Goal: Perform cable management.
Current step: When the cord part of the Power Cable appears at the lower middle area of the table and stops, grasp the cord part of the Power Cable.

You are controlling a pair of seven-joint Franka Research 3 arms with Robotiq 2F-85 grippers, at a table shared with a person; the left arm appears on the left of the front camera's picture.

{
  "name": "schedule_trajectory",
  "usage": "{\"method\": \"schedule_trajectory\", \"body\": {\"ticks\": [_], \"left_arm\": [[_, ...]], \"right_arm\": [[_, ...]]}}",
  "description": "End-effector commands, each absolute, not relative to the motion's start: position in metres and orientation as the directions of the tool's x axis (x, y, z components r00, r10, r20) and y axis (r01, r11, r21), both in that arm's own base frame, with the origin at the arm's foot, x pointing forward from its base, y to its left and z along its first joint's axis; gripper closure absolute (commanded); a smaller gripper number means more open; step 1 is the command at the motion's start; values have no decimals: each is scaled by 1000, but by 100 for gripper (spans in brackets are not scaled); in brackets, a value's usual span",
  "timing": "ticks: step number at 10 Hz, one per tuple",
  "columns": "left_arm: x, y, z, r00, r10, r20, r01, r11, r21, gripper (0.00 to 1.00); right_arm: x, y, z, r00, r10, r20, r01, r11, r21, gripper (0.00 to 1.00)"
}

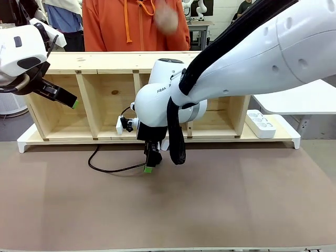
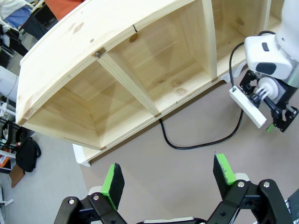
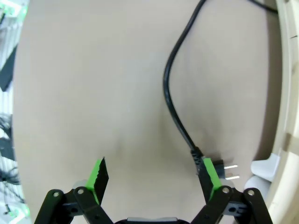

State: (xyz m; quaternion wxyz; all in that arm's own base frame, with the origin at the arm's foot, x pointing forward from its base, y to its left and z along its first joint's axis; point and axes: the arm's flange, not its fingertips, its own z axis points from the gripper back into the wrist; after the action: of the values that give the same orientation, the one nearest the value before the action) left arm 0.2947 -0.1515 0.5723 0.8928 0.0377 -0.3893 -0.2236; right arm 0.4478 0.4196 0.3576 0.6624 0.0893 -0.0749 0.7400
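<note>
Left wrist view: left gripper point(image 2: 168, 175) hangs raised near the wooden shelf point(image 2: 117, 51), by its left end, fingers spread wide w/ nothing between them. The cable point(image 1: 110, 171) comes out at the shelf's foot and loops over the brown table point(image 1: 236, 210) — its plug point(image 3: 220, 169) lies flat just beside one finger of the right gripper point(image 3: 154, 172), which stands low over the table, jaws wide, gripping nothing. Far right, a white power strip point(image 1: 261, 123) sits at the shelf's end.

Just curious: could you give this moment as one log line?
right hand: open, low over table, plug beside one finger | left hand: open, raised by shelf | cable: loose on table
</note>
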Motion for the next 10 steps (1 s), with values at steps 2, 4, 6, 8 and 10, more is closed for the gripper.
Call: {"method": "schedule_trajectory", "body": {"ticks": [2, 4, 6, 8, 10], "left_arm": [[293, -151, 573, 600, -436, 670, 367, 895, 254, 0], [293, -151, 573, 600, -436, 670, 367, 895, 254, 0], [293, -151, 573, 600, -436, 670, 367, 895, 254, 0], [293, -151, 573, 600, -436, 670, 367, 895, 254, 0], [293, -151, 573, 600, -436, 670, 367, 895, 254, 0]], "right_arm": [[464, 434, 351, -147, 974, 174, -989, -147, -12, 0], [470, 437, 341, -158, 976, 150, -987, -159, -7, 0], [477, 436, 332, -149, 982, 113, -989, -149, -12, 0], [483, 434, 325, -143, 985, 99, -990, -143, -11, 0], [486, 433, 323, -143, 986, 91, -990, -142, -17, 0]]}}
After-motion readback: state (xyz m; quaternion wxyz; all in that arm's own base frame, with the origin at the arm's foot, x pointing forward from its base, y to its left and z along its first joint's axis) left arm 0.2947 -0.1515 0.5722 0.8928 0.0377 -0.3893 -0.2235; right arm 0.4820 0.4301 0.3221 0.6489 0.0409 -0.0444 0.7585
